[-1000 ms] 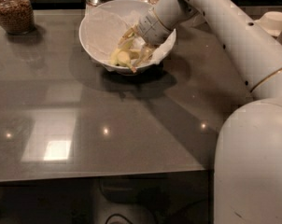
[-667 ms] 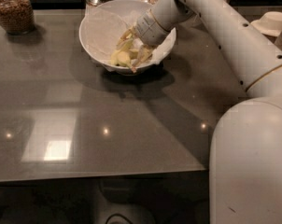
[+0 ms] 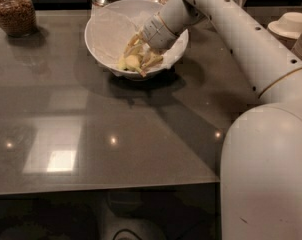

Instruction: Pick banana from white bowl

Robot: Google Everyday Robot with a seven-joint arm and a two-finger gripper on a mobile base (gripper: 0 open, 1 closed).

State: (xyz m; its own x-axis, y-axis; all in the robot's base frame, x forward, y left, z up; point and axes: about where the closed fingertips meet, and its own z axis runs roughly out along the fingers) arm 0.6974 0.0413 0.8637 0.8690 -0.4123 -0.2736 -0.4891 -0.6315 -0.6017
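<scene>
Banana (image 3: pixel 132 60) at the gripper (image 3: pixel 135 65) tip, inside white bowl (image 3: pixel 103 31)
Arm (image 3: pixel 241 39) slants down from the right; grip cannot be told; bowl rim rings it.

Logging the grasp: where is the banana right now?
Upper middle of the camera view: the banana lies in the white bowl, with the hand right at it.

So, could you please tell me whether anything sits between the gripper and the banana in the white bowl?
Nothing visible does. The gripper is down inside the white bowl, right at the banana. Only the crumpled paper lining lies beside and beneath them.
</scene>
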